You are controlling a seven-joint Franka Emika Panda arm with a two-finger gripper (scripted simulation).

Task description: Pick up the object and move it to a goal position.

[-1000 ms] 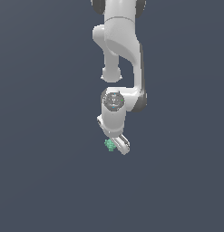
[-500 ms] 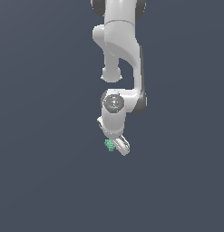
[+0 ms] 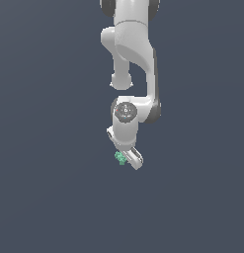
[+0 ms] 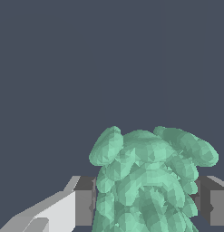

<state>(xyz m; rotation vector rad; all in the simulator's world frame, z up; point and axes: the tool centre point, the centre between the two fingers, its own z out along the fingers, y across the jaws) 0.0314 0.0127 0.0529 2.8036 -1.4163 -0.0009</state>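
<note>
The object (image 3: 120, 158) is a tiny mint-green knobbly lump at the tip of the white arm, low in the middle of the exterior view. My gripper (image 3: 124, 159) points down and is shut on it. In the wrist view the object (image 4: 149, 181) looms large between the two fingers (image 4: 84, 201), which press against its sides. Its lower part is cut off by the frame edge.
A plain dark grey surface (image 3: 54, 197) fills the background in both views. The white arm (image 3: 133, 54) comes down from the top of the exterior view. No marker or other object shows.
</note>
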